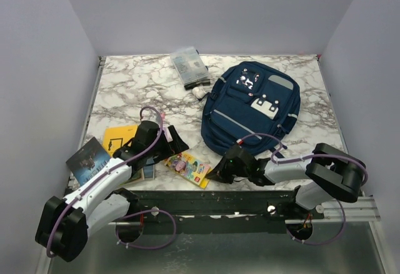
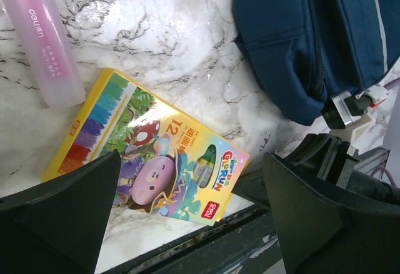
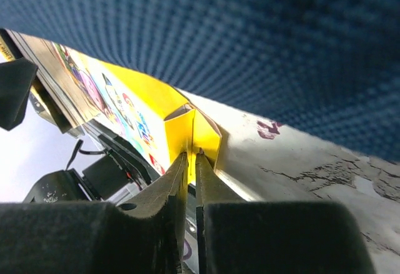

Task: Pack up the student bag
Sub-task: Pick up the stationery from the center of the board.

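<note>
1. The navy backpack (image 1: 253,108) lies front up on the marble table (image 1: 125,80), right of the middle, with its white zipper tabs showing.
2. Just off the backpack's near left corner, a yellow crayon box (image 1: 187,169) lies at the table's near edge.
3. The right claw (image 3: 190,161) is at the end of the box nearest the backpack. Its fingers are pressed almost together, pinching a thin yellow flap of the box. Only the right wrist view shows this pinch; from above, the claw's own body hides it. In that close view the backpack's blue weave fills the upper part.
4. The left claw (image 2: 192,155) hangs over the box, left of the backpack, with its fingers spread wide and the box lying below between them.
5. Only the left wrist view makes the print readable. The box shows "12", Chinese characters, a cartoon animal and a strip of rainbow colours. Farther from the backpack than the box lies a pink tube (image 2: 40,36) marked "deli".
6. Only the top view shows the things well left of the backpack, a yellow book (image 1: 119,137) and a dark book (image 1: 87,158). Their titles are too small to read.
7. Behind the backpack's far left corner lies a clear pouch (image 1: 189,66).
</note>
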Controlling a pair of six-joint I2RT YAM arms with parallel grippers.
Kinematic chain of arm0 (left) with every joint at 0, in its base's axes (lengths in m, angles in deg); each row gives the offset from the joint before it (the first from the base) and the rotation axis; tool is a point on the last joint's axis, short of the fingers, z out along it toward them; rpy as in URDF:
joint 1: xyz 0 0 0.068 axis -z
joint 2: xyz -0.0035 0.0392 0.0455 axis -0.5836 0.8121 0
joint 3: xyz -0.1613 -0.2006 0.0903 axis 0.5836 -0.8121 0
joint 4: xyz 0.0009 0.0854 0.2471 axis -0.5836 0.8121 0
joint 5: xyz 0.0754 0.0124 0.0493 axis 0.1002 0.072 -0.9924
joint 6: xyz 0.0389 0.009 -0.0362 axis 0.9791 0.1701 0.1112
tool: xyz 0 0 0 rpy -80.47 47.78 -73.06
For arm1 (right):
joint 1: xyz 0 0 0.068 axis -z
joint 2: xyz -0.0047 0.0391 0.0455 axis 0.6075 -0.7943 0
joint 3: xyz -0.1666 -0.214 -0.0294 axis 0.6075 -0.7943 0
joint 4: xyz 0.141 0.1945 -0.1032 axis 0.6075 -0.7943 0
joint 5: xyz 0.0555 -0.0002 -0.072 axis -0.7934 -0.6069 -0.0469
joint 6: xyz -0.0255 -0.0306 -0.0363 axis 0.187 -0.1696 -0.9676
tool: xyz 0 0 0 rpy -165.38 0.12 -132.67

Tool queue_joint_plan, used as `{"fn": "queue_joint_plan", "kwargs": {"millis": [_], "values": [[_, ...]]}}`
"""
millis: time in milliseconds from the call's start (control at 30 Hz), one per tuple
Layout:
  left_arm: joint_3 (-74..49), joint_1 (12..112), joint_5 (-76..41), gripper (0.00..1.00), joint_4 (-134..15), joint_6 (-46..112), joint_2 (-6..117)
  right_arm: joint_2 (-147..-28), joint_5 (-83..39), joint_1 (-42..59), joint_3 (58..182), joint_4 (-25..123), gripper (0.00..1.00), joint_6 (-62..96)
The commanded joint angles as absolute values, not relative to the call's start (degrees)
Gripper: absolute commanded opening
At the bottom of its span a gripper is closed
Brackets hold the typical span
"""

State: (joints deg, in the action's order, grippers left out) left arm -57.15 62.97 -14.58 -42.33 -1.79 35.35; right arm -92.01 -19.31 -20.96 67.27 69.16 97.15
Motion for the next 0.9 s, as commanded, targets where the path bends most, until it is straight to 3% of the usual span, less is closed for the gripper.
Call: {"fn": "queue_joint_plan", "kwargs": {"millis": [0, 200, 333, 667, 867], "values": [[-57.82, 62.94, -13.46, 0.97, -40.43, -1.63, 31.92, -91.9, -21.37, -20.51, 67.12, 56.3, 0.19, 97.78], [-55.81, 62.95, -16.61, 0.97, -37.32, 0.21, 30.89, -81.93, -15.03, -20.52, 66.19, 46.55, 0.46, 98.02], [-54.78, 62.88, -16.44, 0.97, -36.53, 0.36, 31.15, -78.37, -14.68, -20.51, 62.14, 49.67, 0.48, 101.01], [-54.61, 62.94, -14.28, 0.97, -36.68, -1.12, 29.86, -90.9, -17.48, -20.56, 63.81, 64.27, 0.29, 103.67], [-56.22, 62.93, -13.22, 0.97, -36.76, -2.65, 27.55, -96.0, -16.21, -20.62, 62.4, 69.3, 0.08, 106.94]]}}
